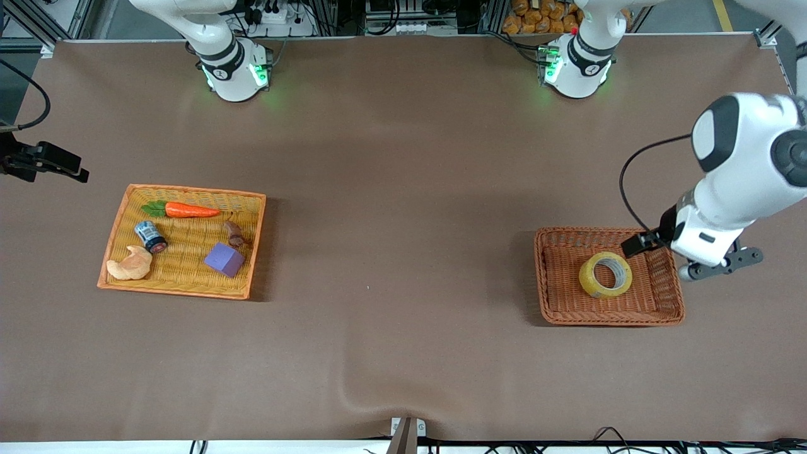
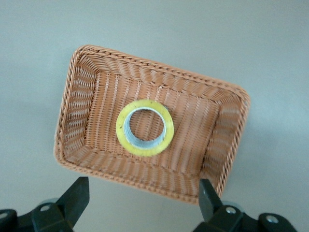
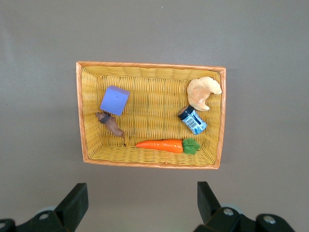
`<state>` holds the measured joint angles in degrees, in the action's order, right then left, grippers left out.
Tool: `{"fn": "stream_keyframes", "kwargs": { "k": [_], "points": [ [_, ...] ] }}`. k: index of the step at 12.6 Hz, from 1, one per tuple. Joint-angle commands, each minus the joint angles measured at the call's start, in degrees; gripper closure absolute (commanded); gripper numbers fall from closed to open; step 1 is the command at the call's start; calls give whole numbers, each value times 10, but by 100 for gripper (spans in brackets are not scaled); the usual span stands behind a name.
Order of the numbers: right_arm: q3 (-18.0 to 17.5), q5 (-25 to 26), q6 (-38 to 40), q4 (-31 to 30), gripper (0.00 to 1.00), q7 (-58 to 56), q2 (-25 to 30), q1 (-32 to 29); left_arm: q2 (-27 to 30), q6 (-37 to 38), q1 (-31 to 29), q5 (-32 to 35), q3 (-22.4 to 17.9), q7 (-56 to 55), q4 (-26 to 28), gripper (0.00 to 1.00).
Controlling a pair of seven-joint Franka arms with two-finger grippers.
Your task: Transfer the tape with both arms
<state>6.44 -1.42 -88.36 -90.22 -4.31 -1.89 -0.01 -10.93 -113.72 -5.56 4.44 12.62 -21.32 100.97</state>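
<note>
The tape (image 1: 591,282), a yellow ring with a pale core, lies flat in the middle of the brown wicker basket (image 1: 608,318) at the left arm's end of the table. In the left wrist view the tape (image 2: 144,150) sits centred in that basket (image 2: 77,106). My left gripper (image 2: 142,203) hangs open and empty in the air over the basket's rim, well above the tape. My right gripper (image 3: 142,203) is open and empty too, high over the bare table beside the yellow basket (image 3: 149,65), and that arm waits.
The yellow basket (image 1: 183,290) at the right arm's end holds a purple cube (image 1: 224,259), a carrot (image 1: 189,210), a croissant (image 1: 130,265), a small blue can (image 1: 151,236) and a brown piece. A wide stretch of brown table separates the two baskets.
</note>
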Motion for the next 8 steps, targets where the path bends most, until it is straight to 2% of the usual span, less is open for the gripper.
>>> {"fn": "stream_keyframes", "kwargs": {
  "k": [1, 4, 6, 8],
  "points": [
    [-4, 4, 3, 10, 0, 4, -4, -1, 49, 30, -6, -4, 17, 34, 15, 0],
    [-4, 5, 3, 10, 0, 4, -4, -2, 86, 86, -7, -27, 3, 121, 10, 0],
    [-4, 5, 4, 10, 0, 4, -4, -2, 90, 121, -8, -34, -4, 168, -10, 0],
    [-4, 5, 5, 10, 0, 4, -4, -2, 91, 190, -7, -31, -7, 207, -47, 0]
  ]
}}
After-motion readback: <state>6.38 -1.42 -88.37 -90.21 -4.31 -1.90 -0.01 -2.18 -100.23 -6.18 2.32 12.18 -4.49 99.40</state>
